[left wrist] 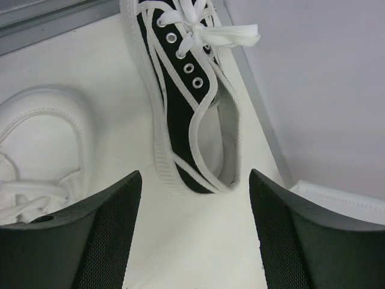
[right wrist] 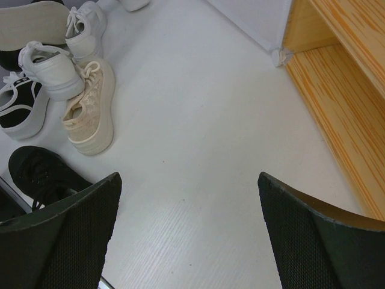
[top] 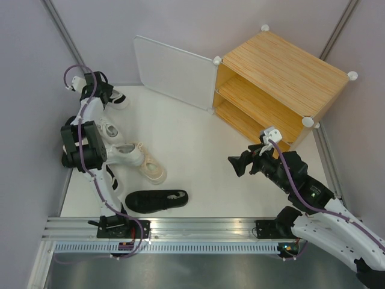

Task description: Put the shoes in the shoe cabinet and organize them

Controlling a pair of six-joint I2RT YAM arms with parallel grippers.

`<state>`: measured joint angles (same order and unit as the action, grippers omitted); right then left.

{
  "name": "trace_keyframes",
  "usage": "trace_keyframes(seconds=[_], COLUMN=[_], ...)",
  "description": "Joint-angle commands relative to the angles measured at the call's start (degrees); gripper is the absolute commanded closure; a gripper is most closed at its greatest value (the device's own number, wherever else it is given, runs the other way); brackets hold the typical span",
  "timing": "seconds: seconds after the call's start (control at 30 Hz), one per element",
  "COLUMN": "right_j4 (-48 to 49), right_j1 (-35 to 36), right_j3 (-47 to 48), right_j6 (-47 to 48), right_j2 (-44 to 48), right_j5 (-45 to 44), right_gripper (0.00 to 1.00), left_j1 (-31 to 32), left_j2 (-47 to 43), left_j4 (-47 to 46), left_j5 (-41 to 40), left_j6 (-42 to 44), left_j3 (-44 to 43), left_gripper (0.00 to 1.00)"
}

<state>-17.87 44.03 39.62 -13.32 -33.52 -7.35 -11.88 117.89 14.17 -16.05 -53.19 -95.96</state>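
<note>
Standing at the far right corner of the table (top: 204, 150), the shoe cabinet (top: 283, 66) is seen with its white door (top: 173, 72) swung open to the left, so that the wooden inner shelf is exposed. The shoes are gathered along the left edge of the table, well apart from the cabinet.

The left tool (left wrist: 194, 178) is held low at the far left corner, its fingers spread apart with nothing gripped between them. Just beyond the fingertips, a black shoe with white trim (left wrist: 180, 102) is laid upright along the table's edge, its white laces tied. A white sneaker (left wrist: 48, 132) is set just beside it.

Nearer the middle of the left edge, a cream shoe (top: 151, 168) is found touching a second white sneaker (top: 126, 155). An all-black shoe (top: 156, 200) is laid alone by the near edge, towards the left corner.

The right tool (top: 236, 165) is held above the table in front of the cabinet, towards the right side. Its fingers are opened wide and nothing is gripped.
</note>
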Motion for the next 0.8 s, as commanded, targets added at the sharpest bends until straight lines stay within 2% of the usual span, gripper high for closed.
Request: trace_keyframes(seconds=[0.0,0.2,0.33,0.4,0.43,0.47,0.53,0.57,0.77], right_j4=[0.64,0.9,1.69,2.05,2.22,2.48,2.66,2.66,2.14], right_j1=[0.18,0.18,0.18,0.18,0.18,0.27,0.18,0.18,0.18], right_j3=[-0.24,-0.06,-0.15,-0.15,-0.24,-0.24,-0.15,-0.15,-0.24], right_j6=[-0.65,-1.09,-1.44,-1.53,-1.53,-1.71,-1.97,-1.97,-1.62], right_j2=[-0.58,-2.43,-3.57,-4.27,-4.36,-4.71,-4.54,-4.19,-0.85], right_j5=[0.24,0.5,0.76,1.11,1.2,1.38,1.99,2.08,2.26], right_gripper=[0.02,0.02,0.02,0.02,0.02,0.02,0.02,0.02,0.02], left_j1=[-0.07,-0.16,0.01,-0.07,-0.16,-0.16,-0.16,-0.07,1.77], left_j2=[4.36,12.79,16.75,17.64,17.64,17.47,15.9,15.19,5.54], left_j4=[0.68,3.84,5.77,6.83,7.01,7.44,7.62,7.62,8.76], left_j5=[-0.38,0.67,1.46,2.43,2.69,3.22,3.92,4.88,7.44], left_j6=[1.51,3.35,3.7,3.97,4.14,4.67,5.37,5.9,9.86], left_j3=[-5.36,-14.15,-17.76,-18.64,-18.65,-18.39,-17.6,-17.07,-9.09], left_gripper=[0.24,0.27,0.39,0.55,0.71,0.79,0.94,0.97,0.98])
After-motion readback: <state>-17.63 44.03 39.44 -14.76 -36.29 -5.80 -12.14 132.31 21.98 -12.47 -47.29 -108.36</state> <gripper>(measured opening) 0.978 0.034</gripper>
